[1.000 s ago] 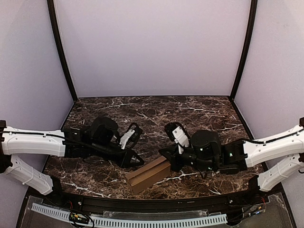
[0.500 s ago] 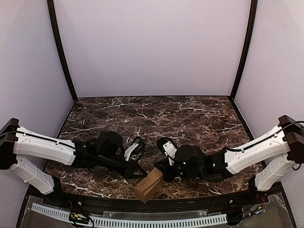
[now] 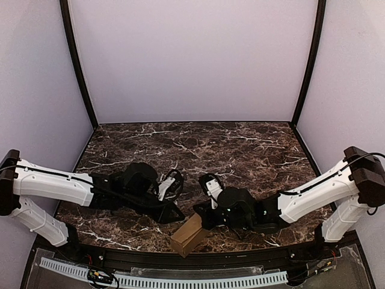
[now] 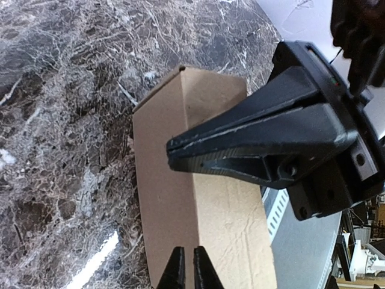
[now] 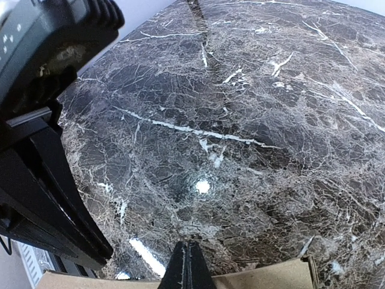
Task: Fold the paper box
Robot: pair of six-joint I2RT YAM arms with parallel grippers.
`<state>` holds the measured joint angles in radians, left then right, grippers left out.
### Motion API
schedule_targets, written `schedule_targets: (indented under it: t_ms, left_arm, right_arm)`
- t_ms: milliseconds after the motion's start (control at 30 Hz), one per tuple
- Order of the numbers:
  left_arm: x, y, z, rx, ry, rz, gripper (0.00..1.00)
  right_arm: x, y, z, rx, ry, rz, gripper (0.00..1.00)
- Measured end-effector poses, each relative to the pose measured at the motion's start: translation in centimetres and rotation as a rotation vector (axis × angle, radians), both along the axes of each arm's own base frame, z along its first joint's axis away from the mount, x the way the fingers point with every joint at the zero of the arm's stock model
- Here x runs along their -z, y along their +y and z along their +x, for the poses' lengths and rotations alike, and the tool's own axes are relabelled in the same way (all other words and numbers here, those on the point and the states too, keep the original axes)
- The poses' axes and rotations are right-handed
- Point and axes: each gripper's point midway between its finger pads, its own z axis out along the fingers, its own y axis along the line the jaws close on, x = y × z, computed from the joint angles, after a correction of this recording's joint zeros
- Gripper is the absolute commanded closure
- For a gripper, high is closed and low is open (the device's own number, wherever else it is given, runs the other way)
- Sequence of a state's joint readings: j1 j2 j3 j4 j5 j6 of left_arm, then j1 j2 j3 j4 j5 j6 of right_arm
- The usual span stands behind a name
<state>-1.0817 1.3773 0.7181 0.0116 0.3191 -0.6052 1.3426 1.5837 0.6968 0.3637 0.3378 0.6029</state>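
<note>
Top view: paper box [image 3: 188, 236] folded into a narrow block at the near edge of the marble table [image 3: 240, 144]. Long axis diagonal, near-left to far-right. Left gripper [image 3: 178, 214] just beside its far-left side, right gripper [image 3: 202, 214] at its far-right end.
Left wrist: box lengthwise up the frame. Own fingers almost pressed together, nothing pinched. Right pincer laid across the box.
Right wrist: fingers pressed together above the box's edge; contact unclear.

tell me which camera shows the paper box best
Left wrist: the paper box is large in the lower middle of the frame, two faces and a fold line clear. Top external shows it small at the near edge of the table; right wrist catches only a sliver at the bottom.
</note>
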Motion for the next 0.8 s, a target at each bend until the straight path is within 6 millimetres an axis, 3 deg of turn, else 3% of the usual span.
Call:
schedule_targets:
  t_ms: [200,400,633,800]
  left_arm:
    - [-1.9,-0.7,-0.3,0.028,-0.006,-0.037,0.88]
    - [-3.0,-2.9,-3.0,0.145,0.018,-0.098,0.87]
    - [-0.4,-3.9,-4.3,0.192,0.059,-0.075,0.91]
    - [0.2,-4.6,-4.3,0.197,0.051,-0.102,0.95]
  right_arm:
    - [0.0,0.3,0.2,0.009,0.004,0.002,1.0]
    - [0.0,0.3,0.2,0.019,0.014,0.007,1.0]
    - [0.0,-0.1,0.1,0.029,0.033,0.01,1.0]
    - [-0.2,-0.2,-0.1,0.027,0.041,0.013,1.0]
